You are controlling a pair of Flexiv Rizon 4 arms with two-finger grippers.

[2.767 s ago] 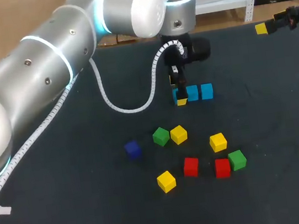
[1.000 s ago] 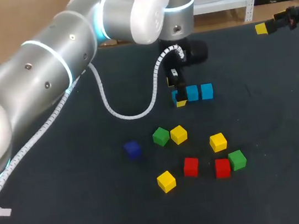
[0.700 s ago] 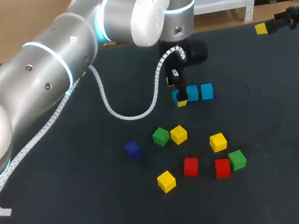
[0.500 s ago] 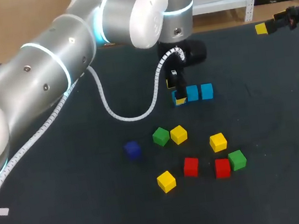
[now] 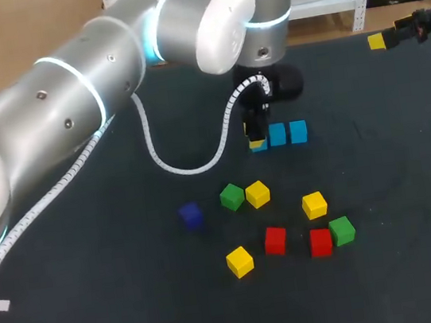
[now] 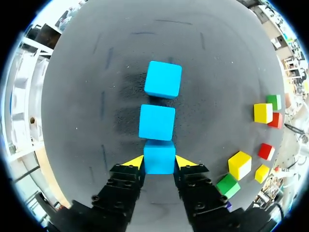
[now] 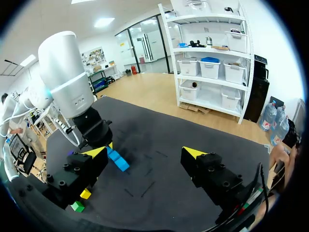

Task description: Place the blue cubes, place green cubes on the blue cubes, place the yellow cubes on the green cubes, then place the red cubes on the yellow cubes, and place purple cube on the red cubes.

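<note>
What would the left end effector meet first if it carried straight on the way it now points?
Probably the blue cube directly ahead of the left end effector, nearest of the row of three, with the table under it. How close it already is, I cannot tell.

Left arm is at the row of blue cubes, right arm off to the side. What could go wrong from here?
1. The left gripper has its jaws on the nearest blue cube, which touches the middle blue cube. Opening or lifting off-centre may drag it and knock the row crooked.
2. The far blue cube sits apart from the middle one, so the spacing is uneven. The green cubes, once stacked on this row, might sit tilted or slip.
</note>
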